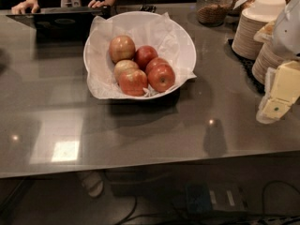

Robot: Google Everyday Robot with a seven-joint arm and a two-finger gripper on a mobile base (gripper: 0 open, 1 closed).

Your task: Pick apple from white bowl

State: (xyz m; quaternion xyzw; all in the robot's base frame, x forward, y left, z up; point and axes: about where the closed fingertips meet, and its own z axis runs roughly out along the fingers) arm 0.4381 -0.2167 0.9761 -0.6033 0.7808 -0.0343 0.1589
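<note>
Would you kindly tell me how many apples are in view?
6 apples in the white bowl: two at back, two in the middle, two in front; others may hide beneath. The hand hovers far right.

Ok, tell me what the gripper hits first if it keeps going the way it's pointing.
The gripper hangs at the right edge, pointing down and slightly left. Straight on, it would probably meet bare countertop first, right of the white bowl; depth is hard to judge.
</note>
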